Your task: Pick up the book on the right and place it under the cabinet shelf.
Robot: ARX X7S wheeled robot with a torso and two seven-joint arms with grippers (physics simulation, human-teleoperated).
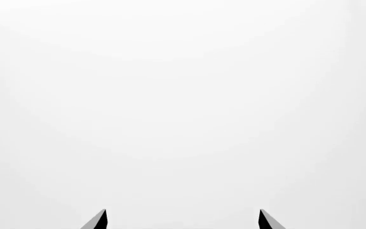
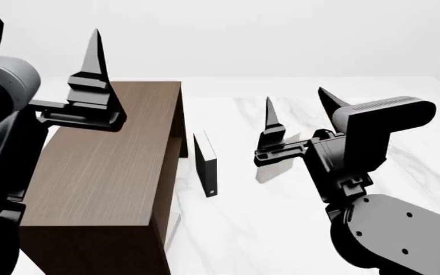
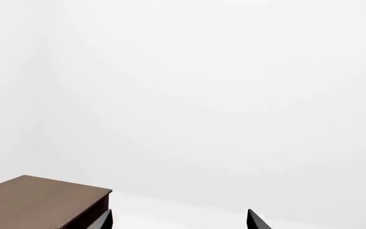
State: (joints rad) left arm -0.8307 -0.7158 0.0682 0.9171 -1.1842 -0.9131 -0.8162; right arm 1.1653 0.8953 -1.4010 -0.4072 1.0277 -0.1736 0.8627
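The book [image 2: 272, 171] shows as a greyish-white slab standing on the marble table, partly hidden behind my right gripper [image 2: 295, 94]. That gripper is raised above the table, fingers pointing up and spread open, empty. The dark brown cabinet shelf [image 2: 105, 166] stands at the left; I see its top and right edge, and its inside is hidden. It also shows in the right wrist view as a brown cabinet shelf corner [image 3: 40, 200] beside the right gripper [image 3: 179, 218]. My left gripper [image 2: 44, 26] is up over the cabinet, open and empty. The left wrist view holds only the left gripper [image 1: 183, 218] against blank white.
A thin black book [image 2: 205, 164] stands upright on the white marble table [image 2: 281, 229] between the cabinet and the book. A pale edge [image 2: 173, 225] shows low against the cabinet's right side. White walls stand behind the table.
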